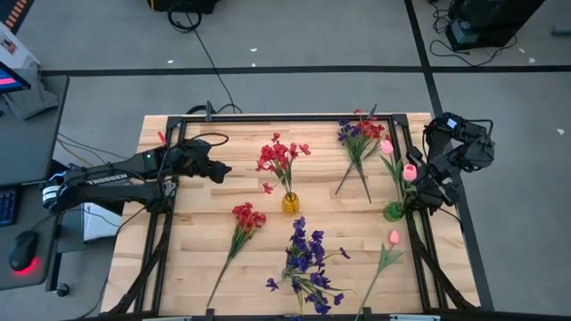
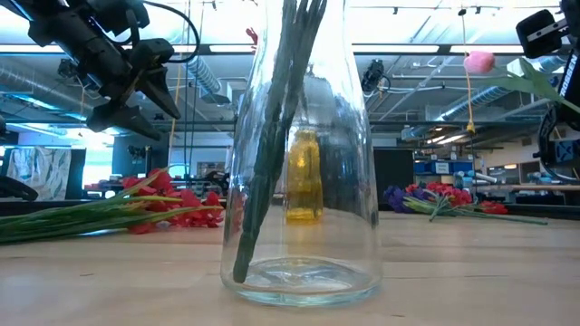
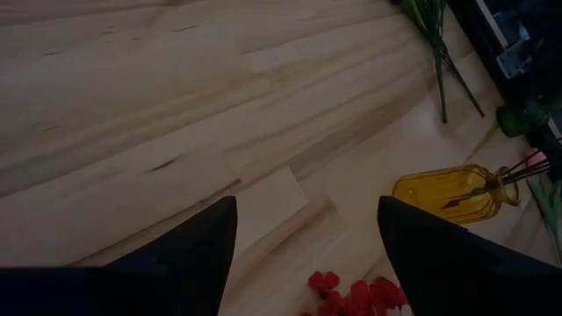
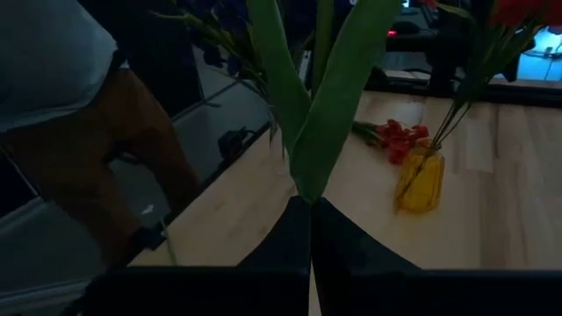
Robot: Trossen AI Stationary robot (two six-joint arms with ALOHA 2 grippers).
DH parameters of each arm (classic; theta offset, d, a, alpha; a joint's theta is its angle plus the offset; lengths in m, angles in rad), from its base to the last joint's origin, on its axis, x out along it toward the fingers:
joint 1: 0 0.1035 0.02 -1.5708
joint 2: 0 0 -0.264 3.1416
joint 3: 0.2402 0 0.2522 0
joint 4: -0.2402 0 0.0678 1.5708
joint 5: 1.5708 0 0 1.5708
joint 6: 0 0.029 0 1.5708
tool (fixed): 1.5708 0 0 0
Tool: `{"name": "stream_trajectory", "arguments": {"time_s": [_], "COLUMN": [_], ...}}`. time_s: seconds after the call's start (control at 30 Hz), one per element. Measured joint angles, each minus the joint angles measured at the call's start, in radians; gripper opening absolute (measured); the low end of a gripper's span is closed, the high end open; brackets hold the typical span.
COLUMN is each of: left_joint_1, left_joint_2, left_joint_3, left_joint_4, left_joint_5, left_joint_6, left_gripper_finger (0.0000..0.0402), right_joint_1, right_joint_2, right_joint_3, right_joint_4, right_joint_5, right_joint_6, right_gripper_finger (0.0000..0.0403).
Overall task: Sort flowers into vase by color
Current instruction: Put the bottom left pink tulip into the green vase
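Observation:
My right gripper (image 4: 309, 204) is at the table's right edge, shut on a pink tulip sprig whose bud (image 1: 409, 172) shows in the air (image 2: 479, 62). Beside it stands a green vase (image 1: 393, 211) with a pink bud (image 1: 387, 146) above it. My left gripper (image 1: 221, 169) hangs open above the table's left part (image 2: 149, 91), holding nothing. A yellow vase (image 1: 291, 203) holds red flowers (image 1: 281, 156). A clear vase (image 2: 299, 181) near the front edge holds purple flowers (image 1: 308, 259). A red sprig (image 1: 245, 218) and a pink tulip (image 1: 390, 242) lie flat on the table. My right gripper pinches the pink tulip sprig at its green leaves and stem (image 4: 305, 186), between the two shut fingers. The leaves fan out past the fingertips. The bud is up in the air, clear of the table; where the stem's lower end is I cannot tell.
A mixed bunch of purple and red flowers (image 1: 357, 134) lies at the far right of the wooden table (image 1: 196, 223). A black frame rail (image 1: 268, 117) runs around the table. A person's legs (image 4: 114, 158) stand beyond the table's edge in the right wrist view.

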Motion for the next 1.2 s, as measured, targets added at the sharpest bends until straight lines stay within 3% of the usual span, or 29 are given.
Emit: {"name": "stream_trajectory", "arguments": {"time_s": [0.17,0.67,1.03,1.2], "left_joint_1": [0.000,0.000,0.000,0.000], "left_joint_2": [0.001,0.002,0.002,0.007], "left_joint_3": [0.000,0.000,0.000,0.000], "left_joint_4": [0.000,0.041,0.041,0.040], "left_joint_5": [0.000,0.000,0.000,0.000], "left_joint_6": [-0.001,0.000,-0.006,-0.006], "left_gripper_finger": [0.0279,0.0279,0.0279,0.0279], "right_joint_1": [0.000,-0.003,-0.005,-0.005], "right_joint_2": [-0.001,-0.001,0.000,0.000], "right_joint_3": [0.010,0.010,0.010,0.004], "right_joint_4": [-0.019,-0.051,-0.071,0.034], "right_joint_5": [0.083,0.081,-0.014,-0.024], "right_joint_6": [0.043,0.077,0.118,-0.005], "right_gripper_finger": [0.0008,0.0009,0.0009,0.0009]}}
